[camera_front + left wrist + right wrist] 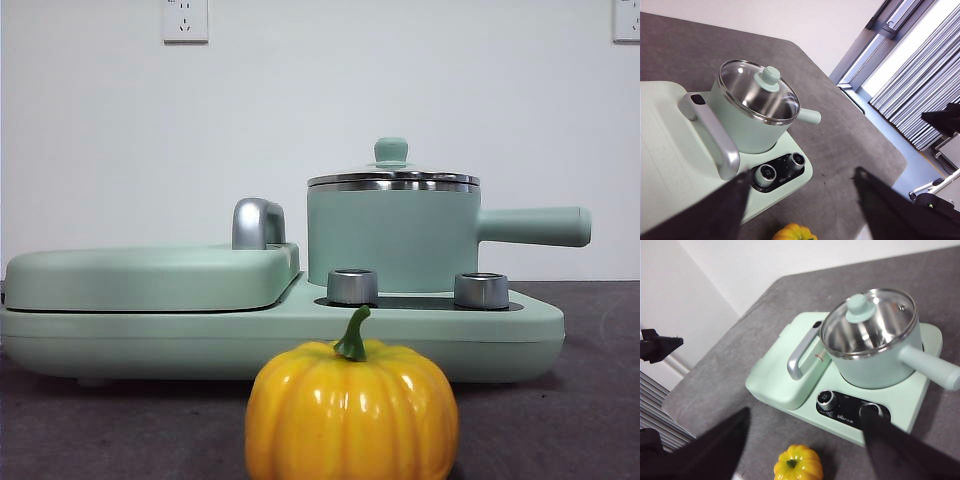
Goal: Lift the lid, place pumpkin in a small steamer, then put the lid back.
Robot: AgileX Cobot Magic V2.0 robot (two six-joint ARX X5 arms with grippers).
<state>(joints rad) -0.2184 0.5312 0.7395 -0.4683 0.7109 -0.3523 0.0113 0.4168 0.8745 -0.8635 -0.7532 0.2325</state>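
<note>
The lid [392, 178] sits closed on the small steamer [390, 238], right of centre in the front view, its mint-green knob [391, 150] standing up in the middle of the glass top; nothing is touching it, so the step in hand, as I judge it, is lifting the lid. The steamer rests on the right half of the base appliance [300, 335], with its straight handle [535, 226] pointing to the frame's right and two steel knobs [352, 286] just in front of it. The pumpkin [351, 408] stands on the grey table [590, 420] at the bottom centre of the front view, in front of the appliance and apart from it. To the steamer's left lies the flat griddle cover [150, 275] with its steel handle [256, 222]. Both arms hang high above the scene: the left gripper [800, 200] and the right gripper [805, 440] each show spread, released fingers with nothing between them. To do the step well, one gripper should come straight down over the knob, close on its narrow neck rather than the glass or steel rim, and rise vertically so the rim clears the pot without dragging it. The lid should then go on bare table, away from the pumpkin, and the steel griddle handle nearby deserves a wide berth.
</note>
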